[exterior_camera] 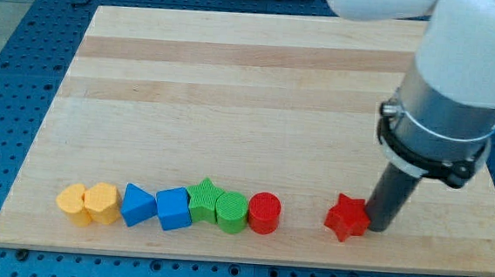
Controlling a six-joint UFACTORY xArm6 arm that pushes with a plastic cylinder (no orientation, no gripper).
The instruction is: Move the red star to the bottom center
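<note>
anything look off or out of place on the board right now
Only the red star: it sits apart toward the view's right, away from the tight row of seven blocks along the view's bottom. My tip is at its right side. Nothing looks damaged.

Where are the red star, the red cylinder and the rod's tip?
red star (pixel 347 218), camera view, middle of its top face.
red cylinder (pixel 264 209), camera view, its round top.
my tip (pixel 379 224), camera view, rod's very end, against the star's right side.
</note>
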